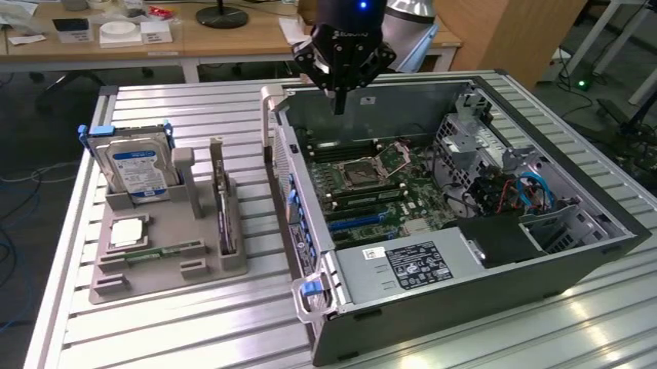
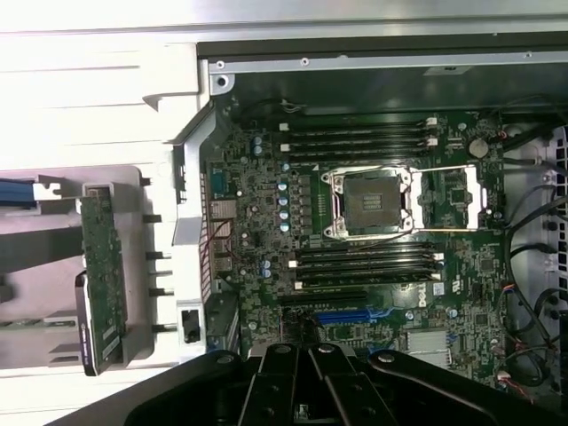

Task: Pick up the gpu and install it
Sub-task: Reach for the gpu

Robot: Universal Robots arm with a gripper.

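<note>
Gpu edge exterior view, face wrist view

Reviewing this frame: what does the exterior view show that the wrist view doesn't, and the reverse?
Exterior view adds: the hard drive standing in the gray holder, the power supply, and the blue cables.
Wrist view adds: the gpu board face seen from above.
Both share: the gpu upright in the holder, ungripped; the shut, empty gripper over the open case; and the motherboard with its CPU socket.
</note>
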